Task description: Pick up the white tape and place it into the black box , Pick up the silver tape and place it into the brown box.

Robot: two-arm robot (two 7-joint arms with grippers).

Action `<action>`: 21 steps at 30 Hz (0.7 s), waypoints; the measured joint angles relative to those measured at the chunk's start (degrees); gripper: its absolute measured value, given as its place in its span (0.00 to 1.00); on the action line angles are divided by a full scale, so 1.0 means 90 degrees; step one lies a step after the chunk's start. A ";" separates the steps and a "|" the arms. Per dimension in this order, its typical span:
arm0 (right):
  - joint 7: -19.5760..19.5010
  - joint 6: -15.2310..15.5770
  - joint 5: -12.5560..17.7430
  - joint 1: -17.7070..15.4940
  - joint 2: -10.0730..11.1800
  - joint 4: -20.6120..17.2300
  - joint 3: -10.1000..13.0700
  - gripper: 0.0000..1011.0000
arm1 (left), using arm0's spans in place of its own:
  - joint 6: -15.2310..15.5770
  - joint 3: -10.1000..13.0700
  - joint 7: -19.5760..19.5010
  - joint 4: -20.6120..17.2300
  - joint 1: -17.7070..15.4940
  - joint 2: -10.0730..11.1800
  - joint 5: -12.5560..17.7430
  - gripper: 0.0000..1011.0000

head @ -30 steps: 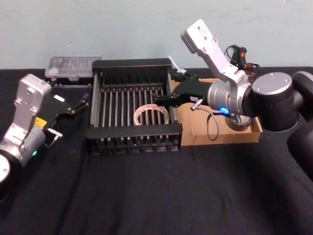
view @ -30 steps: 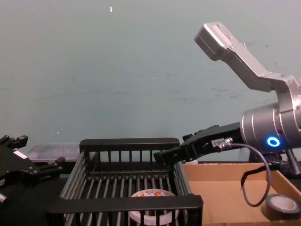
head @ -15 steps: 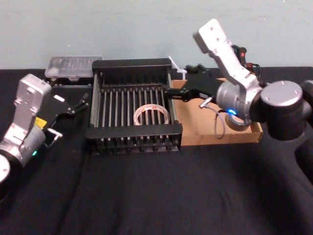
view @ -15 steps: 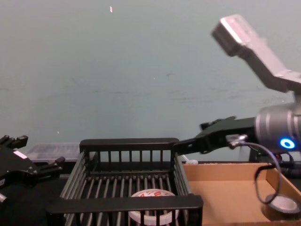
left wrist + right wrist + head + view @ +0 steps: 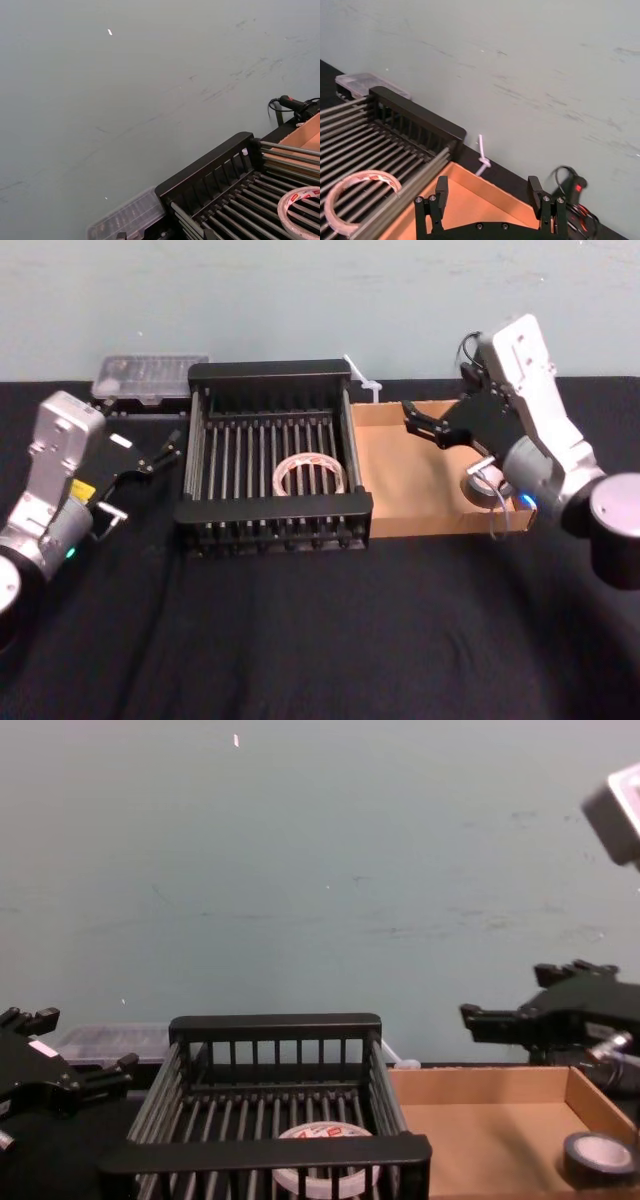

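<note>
In your head view the white tape (image 5: pixel 311 473) lies in the black box (image 5: pixel 270 370), the left gripper (image 5: pixel 152 454) parked spread beside it; your chest view has the silver tape (image 5: pixel 600 1156) in the brown box (image 5: pixel 480 1125); your right wrist view shows the right gripper (image 5: pixel 488 192) spread, empty, so both placements look done

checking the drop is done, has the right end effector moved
Yes, the right end effector pulled rightward, from the black box to over the brown box.
</note>
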 joint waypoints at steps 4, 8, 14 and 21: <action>-0.0101 -0.0238 -0.0074 -0.0286 0.0052 -0.0088 0.0119 0.99 | 0.0000 0.0000 0.0000 0.0000 0.0000 0.0000 0.0000 0.99; -0.0238 -0.0415 -0.0188 -0.0630 0.0098 -0.0200 0.0230 0.99 | 0.0000 0.0000 0.0000 0.0000 0.0000 0.0000 0.0000 0.99; -0.0354 -0.0390 -0.0299 -0.0961 0.0071 -0.0333 0.0339 0.99 | 0.0000 0.0000 0.0000 0.0000 0.0000 0.0000 0.0000 0.99; -0.0396 -0.0245 -0.0325 -0.1086 -0.0058 -0.0361 0.0483 0.99 | 0.0000 0.0000 0.0000 0.0000 0.0000 0.0000 0.0000 0.99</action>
